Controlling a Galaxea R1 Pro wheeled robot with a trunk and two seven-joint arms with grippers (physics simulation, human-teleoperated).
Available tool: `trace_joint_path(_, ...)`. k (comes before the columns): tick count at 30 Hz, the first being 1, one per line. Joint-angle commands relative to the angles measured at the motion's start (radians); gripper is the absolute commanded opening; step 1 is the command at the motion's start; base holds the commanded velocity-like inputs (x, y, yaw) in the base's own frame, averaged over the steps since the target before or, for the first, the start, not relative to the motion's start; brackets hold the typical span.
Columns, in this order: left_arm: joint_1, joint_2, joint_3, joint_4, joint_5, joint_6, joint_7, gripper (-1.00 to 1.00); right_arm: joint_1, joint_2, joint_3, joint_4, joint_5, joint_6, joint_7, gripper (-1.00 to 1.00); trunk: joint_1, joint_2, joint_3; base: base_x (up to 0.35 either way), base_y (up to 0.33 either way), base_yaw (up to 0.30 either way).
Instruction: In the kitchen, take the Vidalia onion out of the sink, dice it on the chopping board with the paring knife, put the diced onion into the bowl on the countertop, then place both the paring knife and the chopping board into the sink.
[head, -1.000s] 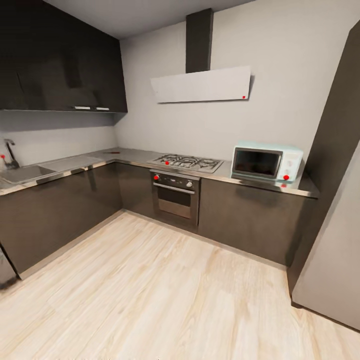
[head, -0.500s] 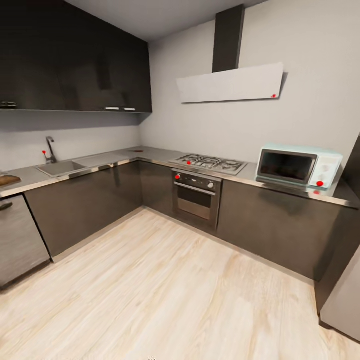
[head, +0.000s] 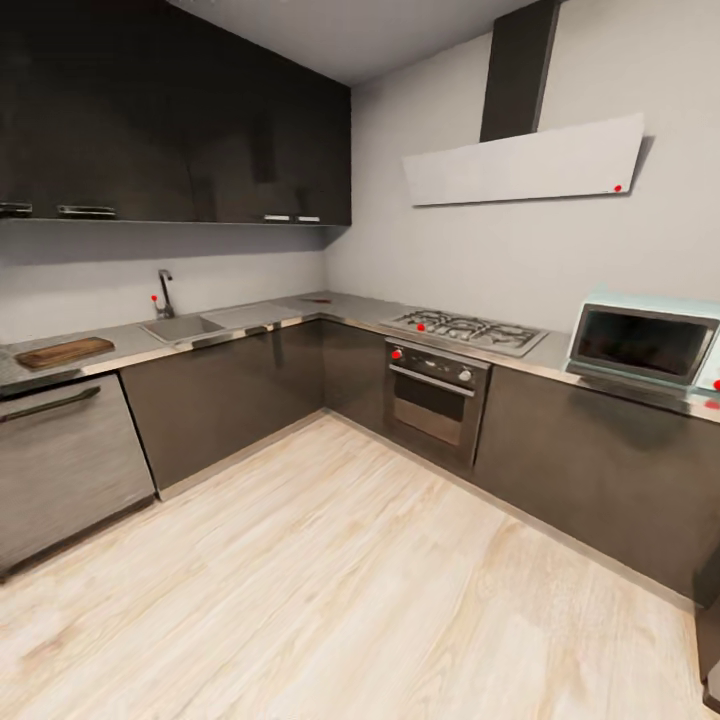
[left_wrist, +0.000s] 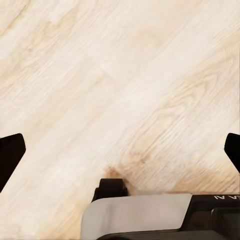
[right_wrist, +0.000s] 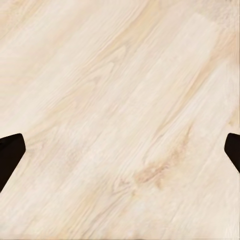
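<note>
The sink (head: 182, 327) is set in the glossy grey countertop (head: 130, 342) along the left wall, with its chrome tap (head: 165, 291) and red knob behind it. A wooden chopping board (head: 65, 352) lies on the same countertop, left of the sink. The inside of the basin is hidden from here, and the onion and bowl are out of view; the paring knife lies on the counter near the back corner. My left gripper (left_wrist: 120, 150) is open over pale wood floor, its dark fingertips (left_wrist: 10, 155) far apart. My right gripper (right_wrist: 120, 155) is also open above the floor, with nothing between its fingertips (right_wrist: 9, 152).
A grey appliance front with a dark bar handle (head: 62, 460) stands below the board. A gas hob (head: 465, 330) over an oven (head: 432, 395) and a pale blue microwave (head: 645, 345) line the back counter. Wood floor (head: 350, 580) spreads between me and the cabinets.
The head camera has swung left, so the whole kitchen has slid rightward in the picture. The sink now shows in full, and the chopping board and appliance front have come into view.
</note>
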Motion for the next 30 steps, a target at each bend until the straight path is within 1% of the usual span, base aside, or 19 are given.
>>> trace_joint_path(1,0.0,0.0,0.001,-0.001,0.0,-0.002,0.0,1.0,0.0,0.001,-0.004,0.001,0.0,-0.003,0.001,1.0,0.0,0.0,-0.001,0.0,-0.223,0.285)
trace_joint_path(19,0.0,0.0,0.001,-0.001,0.0,-0.002,0.0,1.0,0.0,0.001,-0.004,0.001,0.0,-0.003,0.001,1.0,0.0,0.0,-0.001,0.003,-0.292,0.285)
trace_joint_path(26,0.0,0.0,0.001,-0.001,0.0,-0.002,0.001,1.0,0.0,0.0,-0.004,0.002,0.0,-0.003,0.001,1.0,0.0,0.0,-0.001,0.081,-0.295,0.285)
trace_joint_path(30,0.0,0.0,0.001,-0.001,0.0,-0.002,0.0,1.0,0.0,0.001,-0.004,0.003,0.0,-0.003,0.001,1.0,0.0,0.0,-0.001,0.16,-0.21,0.285)
